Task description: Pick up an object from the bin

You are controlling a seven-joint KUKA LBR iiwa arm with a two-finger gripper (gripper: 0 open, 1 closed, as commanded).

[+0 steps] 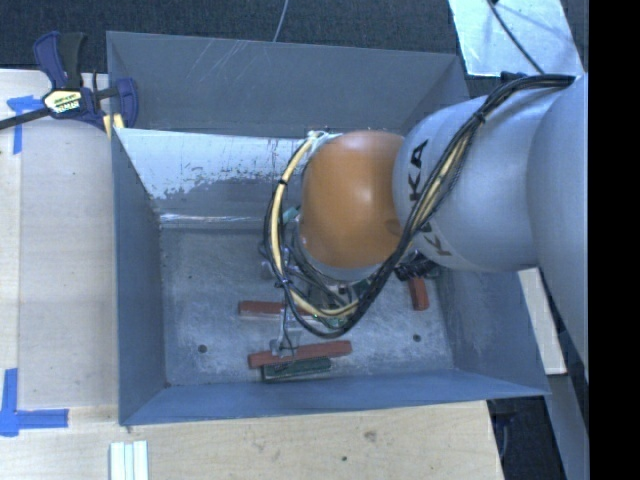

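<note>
bin (140,268) holds brown sticks (262,309), seemingly

Left floor (195,288) free — sticks (300,352) front-centre

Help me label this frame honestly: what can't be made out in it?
All in the camera view:
- Part of the bin floor, mid-bin: hidden by the orange cover and cables.
- The reddish-brown piece near the right wall: its upper end is covered by the arm.
- The reddish-brown stick: its right end runs behind the cables.
- The dark green thing at the front: too small to tell its kind.
</note>
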